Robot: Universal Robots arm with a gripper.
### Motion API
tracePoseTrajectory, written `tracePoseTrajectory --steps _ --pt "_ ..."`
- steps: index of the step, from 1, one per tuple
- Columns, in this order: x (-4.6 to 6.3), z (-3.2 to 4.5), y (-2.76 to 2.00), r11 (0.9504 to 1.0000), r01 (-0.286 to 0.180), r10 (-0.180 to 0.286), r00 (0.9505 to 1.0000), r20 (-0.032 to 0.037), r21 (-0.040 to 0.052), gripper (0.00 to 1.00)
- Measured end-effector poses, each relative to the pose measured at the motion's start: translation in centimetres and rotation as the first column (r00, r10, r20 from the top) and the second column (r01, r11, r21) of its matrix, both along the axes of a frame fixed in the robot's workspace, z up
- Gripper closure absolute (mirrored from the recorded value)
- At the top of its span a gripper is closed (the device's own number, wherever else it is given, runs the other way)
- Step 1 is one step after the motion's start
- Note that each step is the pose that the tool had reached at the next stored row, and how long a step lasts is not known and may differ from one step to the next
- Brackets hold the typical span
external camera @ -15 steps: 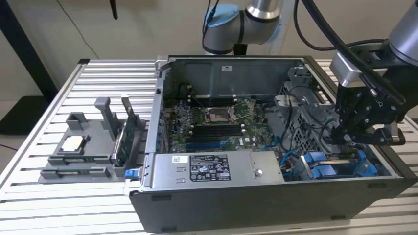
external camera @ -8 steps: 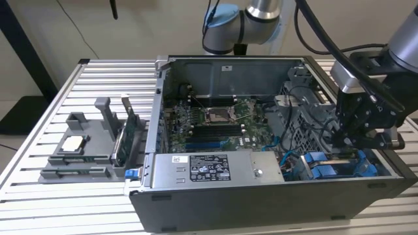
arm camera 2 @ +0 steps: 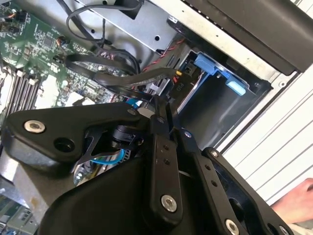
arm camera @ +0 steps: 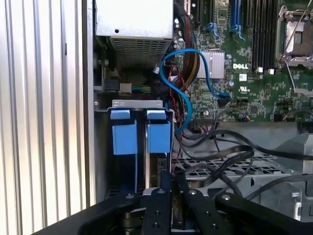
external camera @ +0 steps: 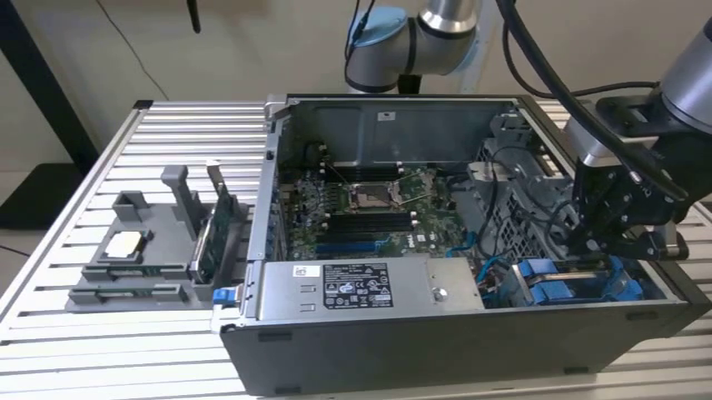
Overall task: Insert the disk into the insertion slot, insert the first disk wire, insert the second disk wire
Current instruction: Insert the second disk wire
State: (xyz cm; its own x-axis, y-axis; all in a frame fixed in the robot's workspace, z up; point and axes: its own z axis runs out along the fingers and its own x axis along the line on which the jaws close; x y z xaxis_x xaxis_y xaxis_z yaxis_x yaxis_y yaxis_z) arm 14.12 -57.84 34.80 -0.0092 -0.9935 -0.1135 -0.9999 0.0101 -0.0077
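The black two-fingered gripper [external camera: 601, 250] hangs low inside the open dark-grey computer case [external camera: 445, 350], at the exterior view's right, directly over the drive bay with its bright blue plastic carriers [external camera: 579, 283]. In the first wrist view the fingers [arm camera: 165, 188] are drawn close together on the connector end of a black disk cable, at the end of the bay — grasping it, as far as shows. The disk stands on edge in the bay slot beside a second blue carrier [arm camera: 124, 137], its long axis running down into the bay, its blue tab end pointing away from the fingers towards the perforated grey power supply [arm camera: 134, 29]. A light-blue cable [arm camera: 188, 78] loops just beside it.
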Motion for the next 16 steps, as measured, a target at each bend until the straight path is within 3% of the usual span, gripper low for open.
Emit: tracePoseTrajectory --steps 9,16 --pt "0.2 -0.39 -0.03 0.9999 0.001 -0.001 1.0 0.0005 -0.0157 0.84" --pt "0.2 -1.15 -0.04 0.9998 0.001 -0.001 1.0 0.0022 -0.0182 0.84"
